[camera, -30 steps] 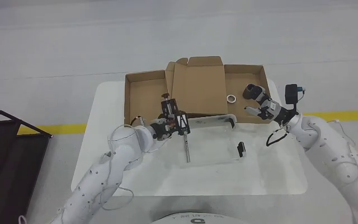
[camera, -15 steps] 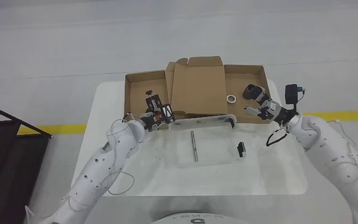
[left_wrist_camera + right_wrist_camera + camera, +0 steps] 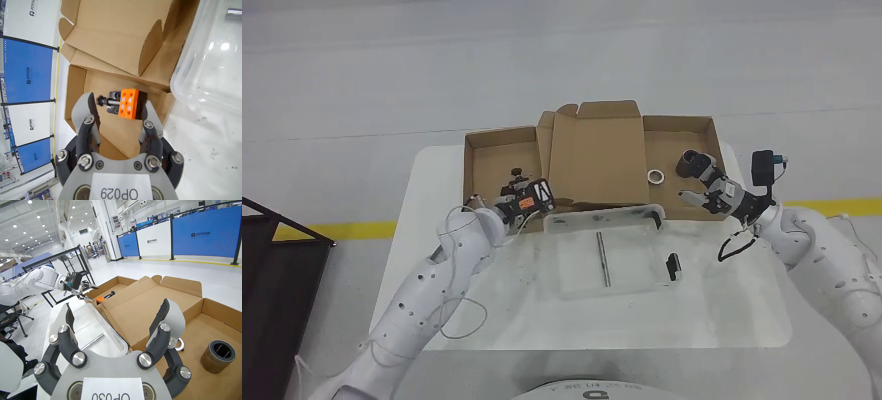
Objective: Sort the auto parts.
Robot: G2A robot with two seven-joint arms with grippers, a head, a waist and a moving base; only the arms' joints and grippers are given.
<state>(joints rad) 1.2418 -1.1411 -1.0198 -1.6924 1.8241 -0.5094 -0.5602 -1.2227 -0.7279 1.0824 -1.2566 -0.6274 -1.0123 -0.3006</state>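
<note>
Left gripper (image 3: 119, 100), moved from tray (image 3: 602, 212) to the box's (image 3: 487, 170) left bay, hangs open over the part (image 3: 128, 106) lying there: rigid, weighty, best pinched across its orange block; right gripper (image 3: 117, 303) open.

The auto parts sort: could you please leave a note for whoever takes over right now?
Left gripper: open, at the cardboard box's left compartment, by the orange block part lying there.
Right gripper: open, empty, over the right compartment holding a brown bushing and white ring.
Done: three parts boxed.
Left: metal rod in the clear tray, small black part near its rim.
</note>
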